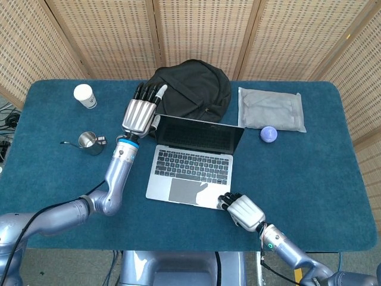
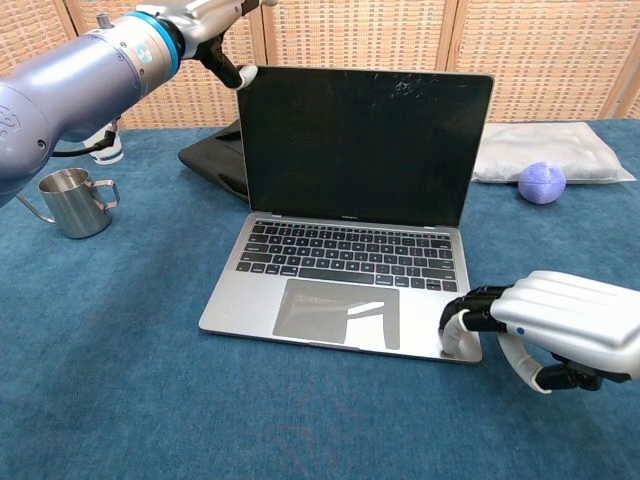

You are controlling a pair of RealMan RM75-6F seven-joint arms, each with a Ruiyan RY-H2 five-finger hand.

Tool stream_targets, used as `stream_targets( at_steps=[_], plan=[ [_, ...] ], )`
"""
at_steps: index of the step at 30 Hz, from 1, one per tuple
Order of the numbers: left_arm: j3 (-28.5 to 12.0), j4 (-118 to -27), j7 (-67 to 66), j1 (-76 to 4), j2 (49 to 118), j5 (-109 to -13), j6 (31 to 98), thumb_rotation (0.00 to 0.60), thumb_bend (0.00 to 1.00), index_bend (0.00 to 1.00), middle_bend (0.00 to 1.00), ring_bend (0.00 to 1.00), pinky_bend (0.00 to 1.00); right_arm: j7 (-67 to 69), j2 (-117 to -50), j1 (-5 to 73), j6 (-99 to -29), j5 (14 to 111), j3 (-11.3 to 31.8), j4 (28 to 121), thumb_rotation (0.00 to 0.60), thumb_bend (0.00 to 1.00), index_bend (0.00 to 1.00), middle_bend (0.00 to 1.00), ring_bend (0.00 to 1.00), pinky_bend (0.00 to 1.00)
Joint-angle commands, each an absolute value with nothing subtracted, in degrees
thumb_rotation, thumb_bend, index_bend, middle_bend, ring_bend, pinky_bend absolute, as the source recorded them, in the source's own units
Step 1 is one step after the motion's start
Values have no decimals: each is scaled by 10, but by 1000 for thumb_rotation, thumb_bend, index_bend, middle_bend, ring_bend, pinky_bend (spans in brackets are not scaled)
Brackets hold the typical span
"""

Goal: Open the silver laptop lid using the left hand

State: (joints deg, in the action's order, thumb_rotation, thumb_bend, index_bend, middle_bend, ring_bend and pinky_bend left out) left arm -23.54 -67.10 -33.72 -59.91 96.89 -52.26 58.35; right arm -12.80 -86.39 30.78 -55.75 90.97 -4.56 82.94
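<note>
The silver laptop [image 1: 191, 165] [image 2: 350, 262] stands open in the middle of the blue table, its dark screen [image 2: 365, 140] close to upright. My left hand [image 1: 140, 112] [image 2: 196, 18] is at the lid's upper left corner. Its thumb tip touches that corner from the front and its straight fingers reach past the lid's top edge toward the backpack. My right hand [image 1: 244, 211] [image 2: 562, 326] lies at the laptop's front right corner, fingers curled down with their tips resting on the base.
A black backpack [image 1: 191, 83] [image 2: 208, 156] lies right behind the lid. A steel mug [image 1: 89, 142] [image 2: 70, 200] and a paper cup [image 1: 85, 95] stand at the left. A grey pouch [image 1: 271, 108] [image 2: 545, 150] and purple ball [image 1: 268, 134] [image 2: 542, 183] are at the right.
</note>
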Motion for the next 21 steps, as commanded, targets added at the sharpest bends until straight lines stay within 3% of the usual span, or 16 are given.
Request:
stream_targets(
  at_steps=[1, 21],
  plan=[
    [-234, -668, -336, -599, 968, -522, 584, 600, 488, 0, 0, 0, 0, -129, -863, 308, -557, 909, -46, 829, 600, 1000, 290, 268, 185, 339],
    [-221, -633, -309, -600, 980, -514, 572, 600, 488, 0, 0, 0, 0, -130, -860, 308, -559, 908, -47, 832, 600, 1000, 290, 268, 185, 339]
  ],
)
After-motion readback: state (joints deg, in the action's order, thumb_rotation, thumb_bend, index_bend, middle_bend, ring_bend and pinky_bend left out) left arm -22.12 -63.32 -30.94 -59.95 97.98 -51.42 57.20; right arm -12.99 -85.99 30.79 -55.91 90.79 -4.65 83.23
